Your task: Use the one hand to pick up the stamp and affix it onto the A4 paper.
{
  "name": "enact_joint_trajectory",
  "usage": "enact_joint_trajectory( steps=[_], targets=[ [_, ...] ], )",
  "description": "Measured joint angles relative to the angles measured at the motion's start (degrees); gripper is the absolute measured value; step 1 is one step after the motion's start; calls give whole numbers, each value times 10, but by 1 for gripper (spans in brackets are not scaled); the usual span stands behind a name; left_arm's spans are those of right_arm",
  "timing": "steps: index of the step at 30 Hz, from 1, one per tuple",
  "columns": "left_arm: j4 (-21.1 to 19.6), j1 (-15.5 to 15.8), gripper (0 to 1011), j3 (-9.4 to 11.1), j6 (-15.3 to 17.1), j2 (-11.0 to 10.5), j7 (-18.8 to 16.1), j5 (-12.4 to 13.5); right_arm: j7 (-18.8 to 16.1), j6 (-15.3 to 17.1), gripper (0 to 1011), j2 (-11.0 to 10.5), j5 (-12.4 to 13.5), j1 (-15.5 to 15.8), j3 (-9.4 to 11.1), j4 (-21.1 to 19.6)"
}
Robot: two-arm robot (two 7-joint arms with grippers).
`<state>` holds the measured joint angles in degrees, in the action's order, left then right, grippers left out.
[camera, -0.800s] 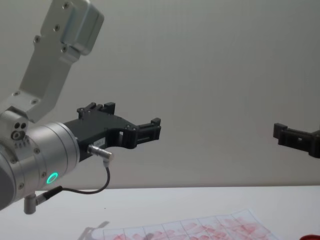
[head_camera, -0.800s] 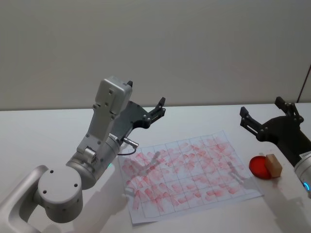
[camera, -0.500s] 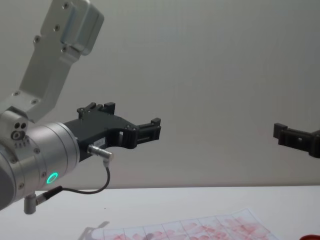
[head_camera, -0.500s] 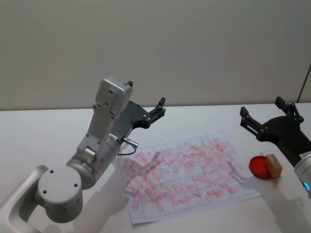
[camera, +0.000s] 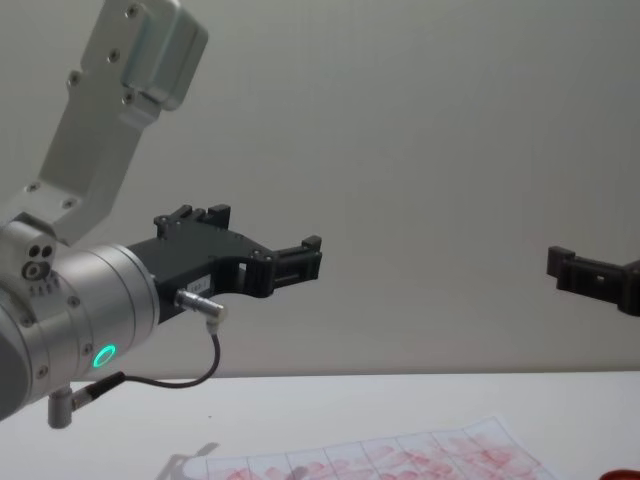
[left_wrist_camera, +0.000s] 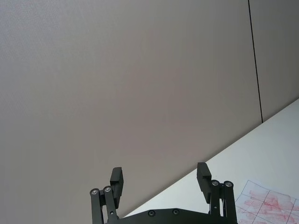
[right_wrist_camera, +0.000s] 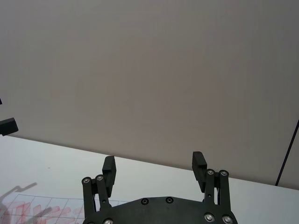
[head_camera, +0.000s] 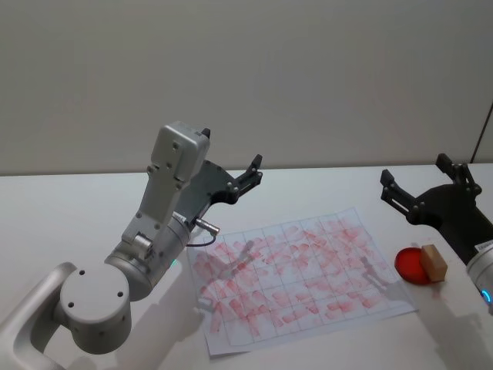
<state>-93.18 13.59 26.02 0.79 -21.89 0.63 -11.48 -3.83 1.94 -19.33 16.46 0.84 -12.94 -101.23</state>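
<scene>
1. Checking against the views from under a second back: finding no shift in either arm, the stamp or the paper. Logging the whole scene as holding still.
2. Logging the right gripper as hanging well above the table, aiming at the far wall. Seeing its jaws spread wide in the right wrist view, with nothing between them.
3. Placing the stamp below those jaws and back toward the wrist side, well apart from the fingertips. Noting it lying on the table, touching the right edge of the red pad.
4. Placing the paper below the right jaws too, off toward the other arm, flat on the table and already crowded with red marks.
5. Logging the left gripper as parked in the air, jaws wide and empty in its own wrist view, with the paper's far corner lying under and beside them.
6. Reading the stillness as a pause ahead of the pick: no grasp begun, no stamping under way.
7. Judging the next move as tipping the right jaws downward and drawing them back over the stamp before closing; expecting a risk of clipping the red pad alongside.
</scene>
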Motion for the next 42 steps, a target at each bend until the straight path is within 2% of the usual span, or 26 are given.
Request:
enact_joint_trajectory(
  steps=[18, 24, 35, 42],
  targets=[
    [0, 0, 1001, 0, 0, 0, 0, 0, 0, 0, 1001, 0, 0, 1, 0, 0],
    [0, 0, 1001, 0, 0, 0, 0, 0, 11, 2, 1001, 4, -6, 8, -3, -10],
    [0, 0, 1001, 0, 0, 0, 0, 0, 65, 28, 1001, 10, -21, 37, -12, -45],
    [0, 0, 1001, 0, 0, 0, 0, 0, 119, 69, 1001, 7, -25, 71, -14, -78]
  ],
)
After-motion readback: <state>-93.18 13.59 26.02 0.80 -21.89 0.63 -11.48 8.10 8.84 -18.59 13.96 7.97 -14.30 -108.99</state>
